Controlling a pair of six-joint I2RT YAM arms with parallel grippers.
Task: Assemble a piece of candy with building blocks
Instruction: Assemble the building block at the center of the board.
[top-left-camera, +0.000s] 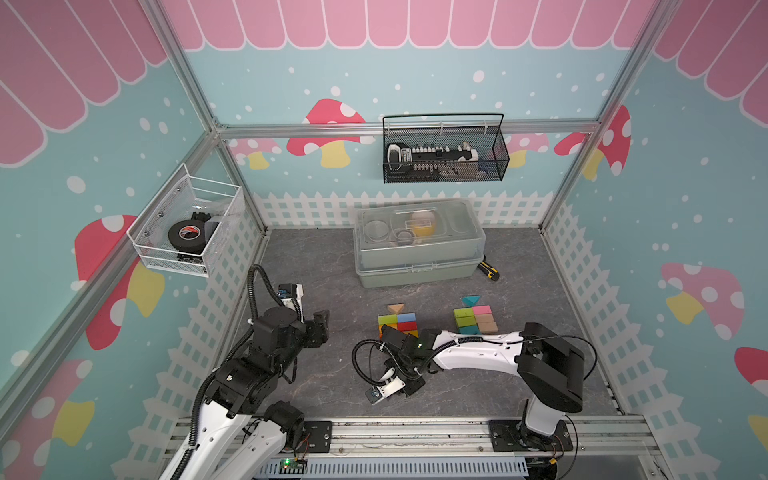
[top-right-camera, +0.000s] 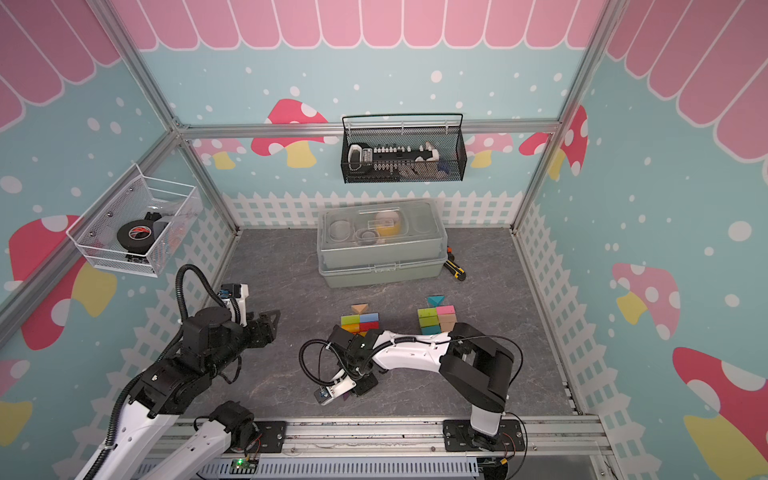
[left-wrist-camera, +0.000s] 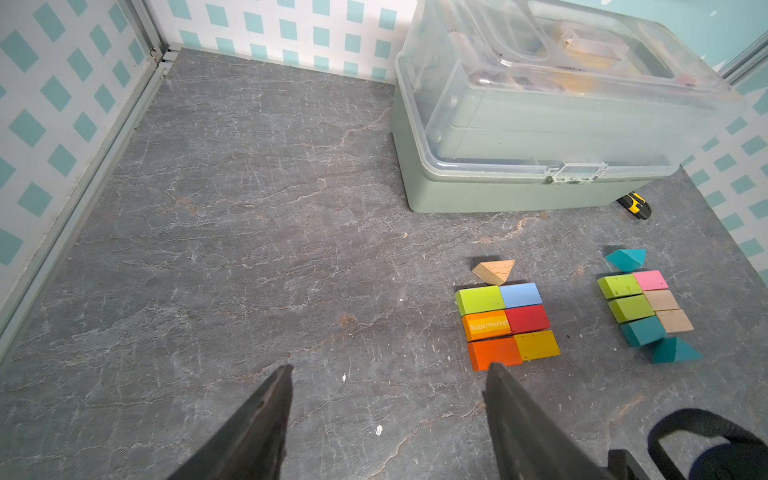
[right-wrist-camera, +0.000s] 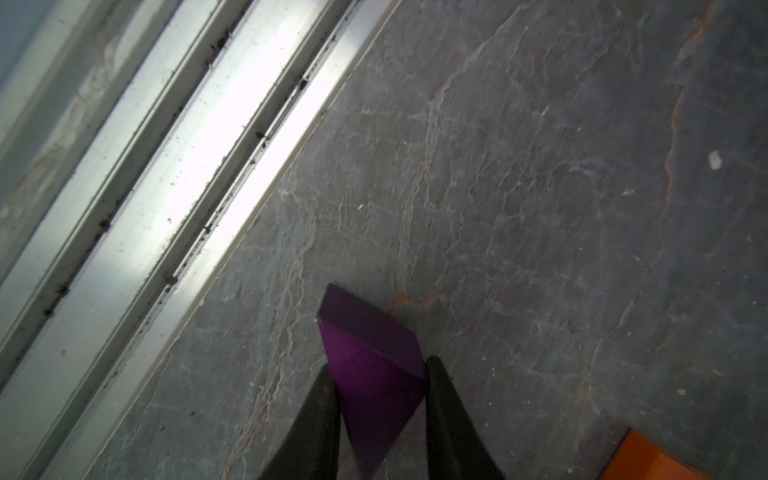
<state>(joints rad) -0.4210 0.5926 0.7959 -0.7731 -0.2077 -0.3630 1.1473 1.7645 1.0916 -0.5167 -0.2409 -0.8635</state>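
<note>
Two flat groups of building blocks lie on the grey floor. The left group (top-left-camera: 397, 322) (left-wrist-camera: 507, 320) is green, blue, orange, red and yellow bars, with a tan triangle (left-wrist-camera: 494, 270) behind it. The right group (top-left-camera: 476, 320) (left-wrist-camera: 644, 307) is green, pink, tan and teal bars, with teal triangles (left-wrist-camera: 625, 259) at both ends. My right gripper (right-wrist-camera: 378, 370) is shut on a purple triangular block (right-wrist-camera: 370, 353) low over the floor, in front of the left group; an orange block (right-wrist-camera: 648, 461) shows at the edge of that view. My left gripper (left-wrist-camera: 389, 368) (top-left-camera: 320, 322) stands open and empty, left of the blocks.
A clear-lidded toolbox (top-left-camera: 417, 245) stands at the back, with a yellow-black utility knife (top-left-camera: 488, 270) at its right corner. A black mesh basket (top-left-camera: 444, 153) hangs on the rear wall and a white basket with tape (top-left-camera: 187, 226) on the left wall. An aluminium rail (right-wrist-camera: 166, 166) runs along the front edge.
</note>
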